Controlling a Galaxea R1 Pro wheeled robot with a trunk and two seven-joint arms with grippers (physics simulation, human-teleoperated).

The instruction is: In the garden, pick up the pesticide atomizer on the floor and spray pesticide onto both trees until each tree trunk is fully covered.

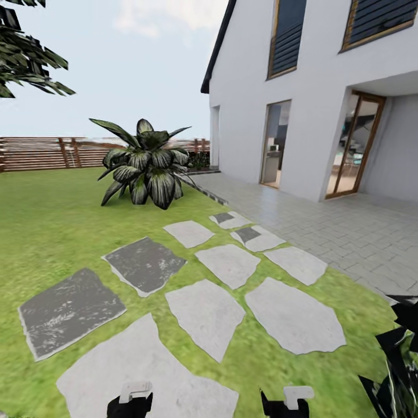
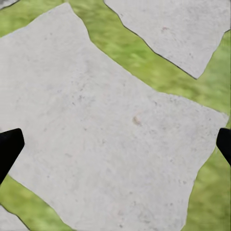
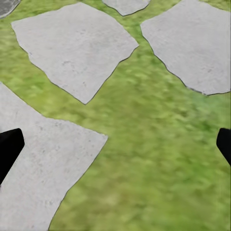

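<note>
Lawn (image 1: 52, 220) spreads ahead with stepping slabs (image 1: 206, 313) at centre, a broad-leaved plant (image 1: 148, 165) at 11 o'clock, house (image 1: 313, 87) at 1 o'clock. Left gripper (image 2: 115, 144) and right gripper (image 3: 115, 144) spread wide, empty. Atomizer's place: cannot tell.

Ten stepping slabs lie in the lawn (image 1: 52, 220) ahead: six pale ones, such as the slab (image 1: 293, 316) at about four o'clock, two pale ones with a dark patch, and two dark ones, such as the slab (image 1: 69, 310) at about eight o'clock. One broad-leaved plant (image 1: 148, 165) stands at eleven o'clock. One white house (image 1: 313, 98) rises at one o'clock, with two glazed doors and two upper shuttered windows. One slatted fence (image 1: 46, 152) runs at ten o'clock.
</note>
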